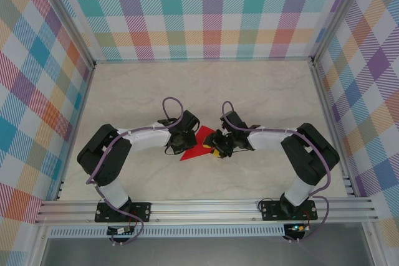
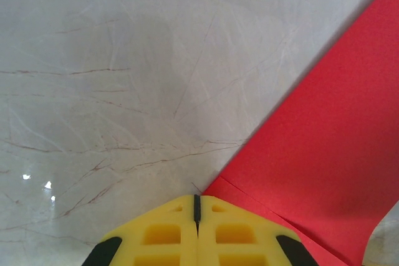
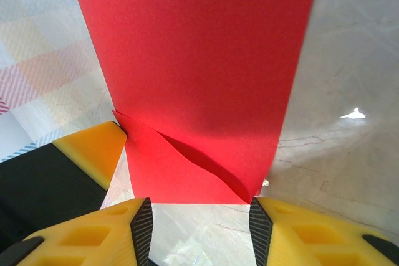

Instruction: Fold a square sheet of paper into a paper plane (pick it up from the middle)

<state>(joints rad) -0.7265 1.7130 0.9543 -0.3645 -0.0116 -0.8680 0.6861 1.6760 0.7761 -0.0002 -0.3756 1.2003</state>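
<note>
Looking down from above, I see the left arm (image 1: 134,138) curving in from 8 o'clock over the pale marble tabletop (image 1: 206,85). Its left end effector (image 1: 184,144) comes to the 9 o'clock side of the red sheet of paper (image 1: 193,151), which lies flat near the middle of the tabletop, between the two arms.

From the left wrist camera, the left end effector (image 2: 196,209) has its two yellow fingers (image 2: 165,235) pressed together, with just a thin dark seam between them. The sheet of paper (image 2: 324,147) spreads away from the tips toward 2 o'clock. A second layer of it, folded over, shows along its lower edge, and the corner of this layer reaches just beside the fingertips. Whether they touch the sheet, I cannot tell.

On the right side of the overhead view, the right end effector (image 1: 216,148) meets the sheet at its 3 o'clock side.

From the right wrist camera, the right end effector (image 3: 199,216) has its fingers (image 3: 93,238) well apart. The near edge of the sheet of paper (image 3: 199,54) lies between them and the sheet runs up toward 12 o'clock. A folded flap at this edge rises a little and throws a shadow. At 9 o'clock, one yellow finger of the left end effector (image 3: 93,147) stands just beside the sheet.
</note>
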